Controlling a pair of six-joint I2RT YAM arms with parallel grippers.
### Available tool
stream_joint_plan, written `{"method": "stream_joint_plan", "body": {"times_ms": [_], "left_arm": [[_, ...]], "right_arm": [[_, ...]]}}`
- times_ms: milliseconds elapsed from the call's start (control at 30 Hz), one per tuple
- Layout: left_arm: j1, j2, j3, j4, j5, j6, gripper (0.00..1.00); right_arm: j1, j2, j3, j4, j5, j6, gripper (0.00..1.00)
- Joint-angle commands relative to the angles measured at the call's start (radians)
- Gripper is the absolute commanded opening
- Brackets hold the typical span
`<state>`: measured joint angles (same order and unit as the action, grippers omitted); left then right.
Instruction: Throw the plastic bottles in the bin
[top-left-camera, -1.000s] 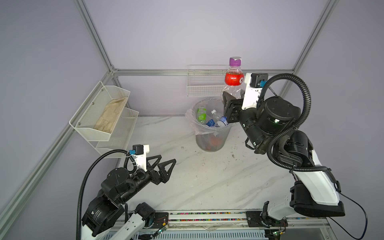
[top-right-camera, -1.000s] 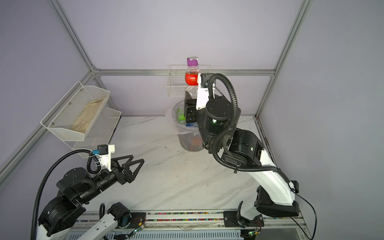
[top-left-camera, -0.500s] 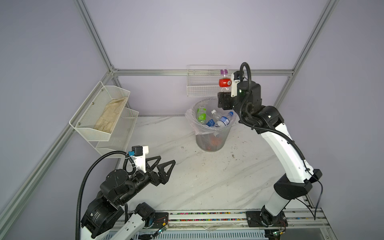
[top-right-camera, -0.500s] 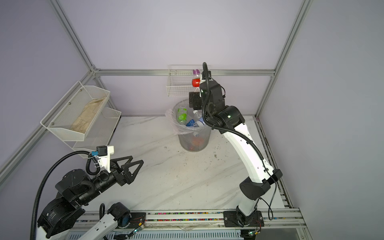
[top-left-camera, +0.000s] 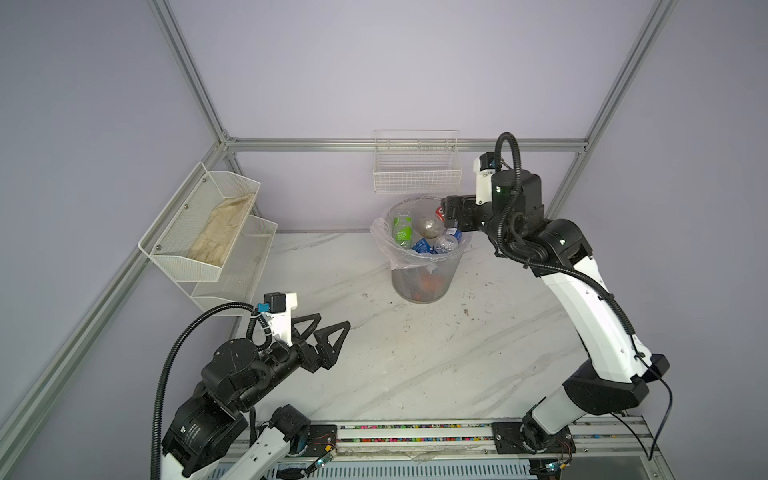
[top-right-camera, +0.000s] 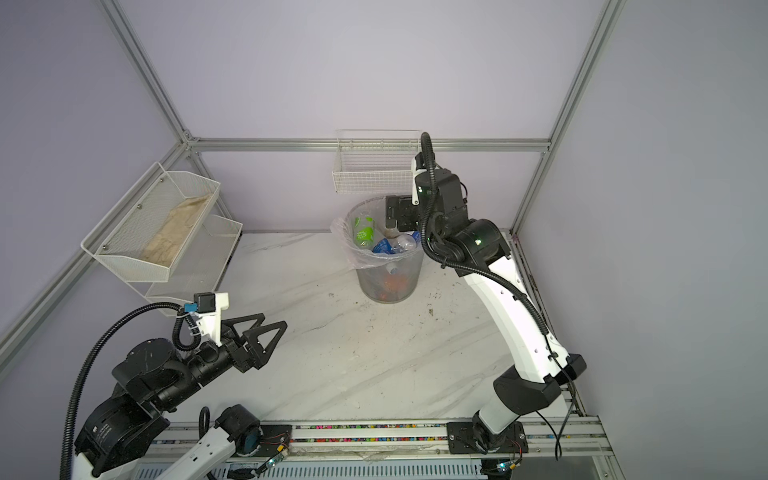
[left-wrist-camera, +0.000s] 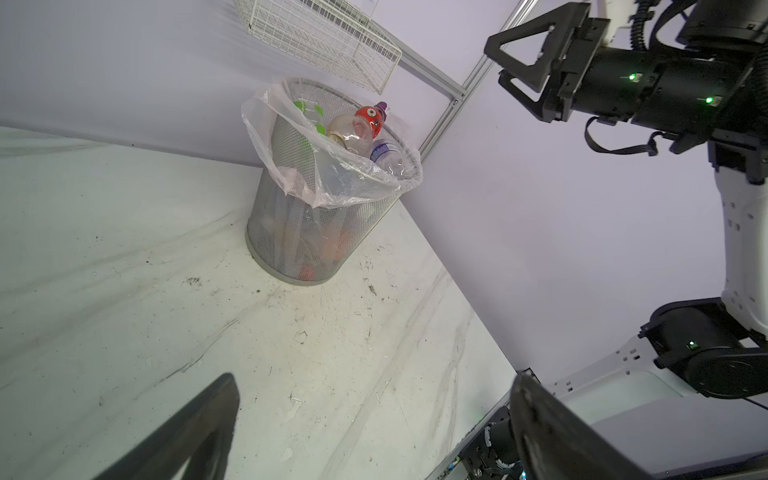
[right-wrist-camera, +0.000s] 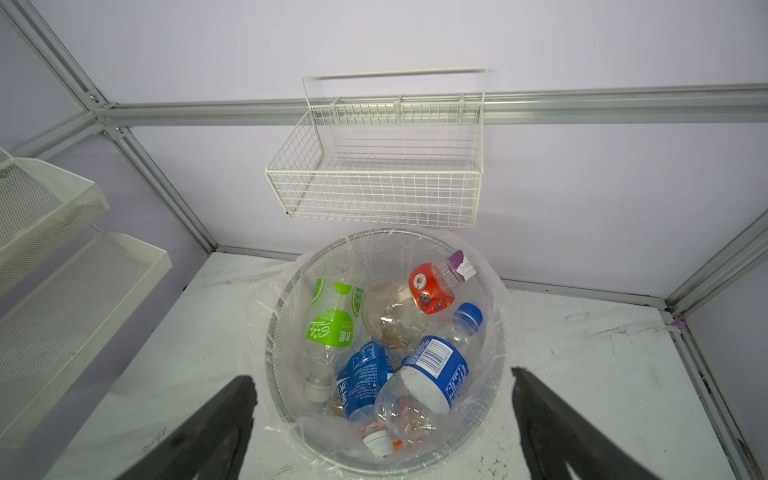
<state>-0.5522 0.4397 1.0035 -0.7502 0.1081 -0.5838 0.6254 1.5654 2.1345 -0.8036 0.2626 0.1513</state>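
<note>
In both top views I am seeing the right gripper (top-left-camera: 448, 216) hanging over the bin (top-left-camera: 419, 286) at its 2 o'clock rim. The wrist camera is showing its fingers (right-wrist-camera: 208, 432) standing wide apart with nothing between them. The plastic bottles (right-wrist-camera: 432, 370) are lying in the bin, below those fingers and clear of them. The red-labelled bottle (right-wrist-camera: 430, 289) with the purple cap is sitting on top of the heap toward 1 o'clock. The green-labelled bottle (right-wrist-camera: 332, 324) is lying along the 9 o'clock wall, and the blue-labelled bottles (right-wrist-camera: 361, 378) are crowding the 5 o'clock side. The bin is standing at the desk's (top-left-camera: 415, 365) 12 o'clock edge, under the wire basket (top-left-camera: 415, 174).

Lower in the bin I am only making out orange and clear shapes through the mesh and the bag liner (left-wrist-camera: 332, 174), so I cannot count the bottles. The right gripper is covering part of the rim in both top views, and both wrist views are cutting the fingers off at the frame edge.

The right arm is rising from the front rail at 4 o'clock, leaning back and bending at the wrist toward the bin. The left gripper (top-left-camera: 332, 323) is hovering above the desk at 8 o'clock, well apart from the bin. Its fingers are spread, empty and pointing toward 2 o'clock, and its arm is folding up behind it.
</note>
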Motion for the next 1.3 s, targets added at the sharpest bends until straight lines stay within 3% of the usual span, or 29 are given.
{"method": "stream_joint_plan", "body": {"times_ms": [0, 733, 1267], "left_arm": [[-0.003, 0.008, -0.011, 0.011, -0.002, 0.004, 1.00], [-0.002, 0.073, -0.004, 0.009, -0.047, 0.040, 1.00], [-0.003, 0.163, 0.044, 0.014, -0.216, 0.080, 1.00]], "right_arm": [[0.003, -0.021, -0.068, 0.042, -0.017, 0.019, 0.98], [0.002, -0.110, -0.194, 0.068, -0.005, 0.025, 0.98], [0.002, -0.230, -0.343, 0.179, 0.070, -0.034, 0.97]]}}
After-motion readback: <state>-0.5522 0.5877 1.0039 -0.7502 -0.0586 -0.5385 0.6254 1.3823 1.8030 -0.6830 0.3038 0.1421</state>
